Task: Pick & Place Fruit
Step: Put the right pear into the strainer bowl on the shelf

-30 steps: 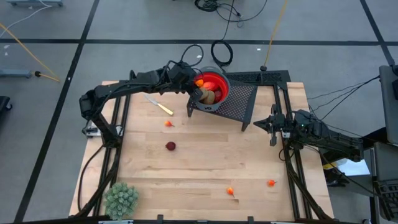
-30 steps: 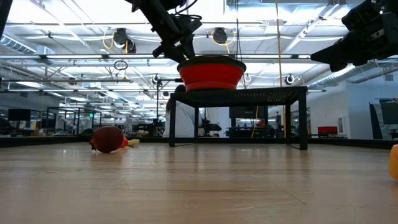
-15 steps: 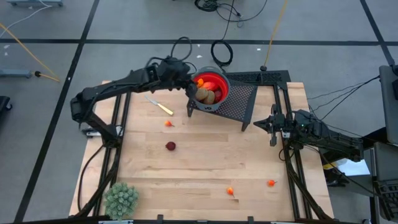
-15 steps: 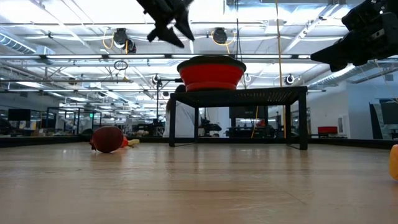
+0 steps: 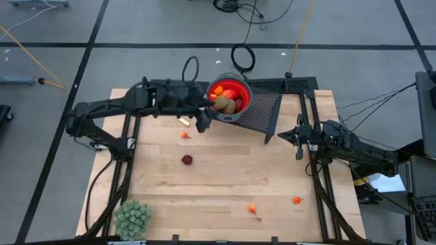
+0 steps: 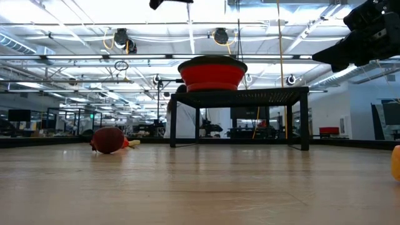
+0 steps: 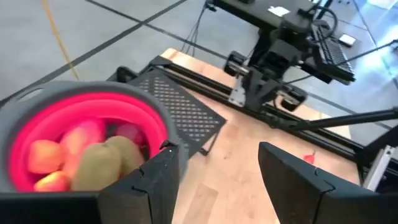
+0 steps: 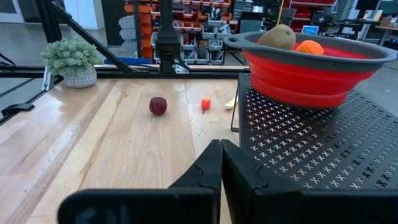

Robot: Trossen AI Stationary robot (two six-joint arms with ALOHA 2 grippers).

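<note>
On table (image 5: 225, 180): 1 dark red fruit (image 5: 187, 160), 3 orange bits. Bowl (image 5: 240, 90): 2 kiwis; left wrist view adds pink ones. Left gripper (image 7: 217, 177) open, empty; right gripper (image 8: 221, 163) shut, empty.

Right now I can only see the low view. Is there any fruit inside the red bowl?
Observer: Yes. The red bowl holds two brown kiwis and some orange pieces.
Operator: Is the left arm holding something?
Observer: No. The left gripper is empty, fingers open, right beside the bowl.
Operator: How many fruits aren't in the bowl?
Observer: Four: a dark red fruit and three small orange ones.
</note>
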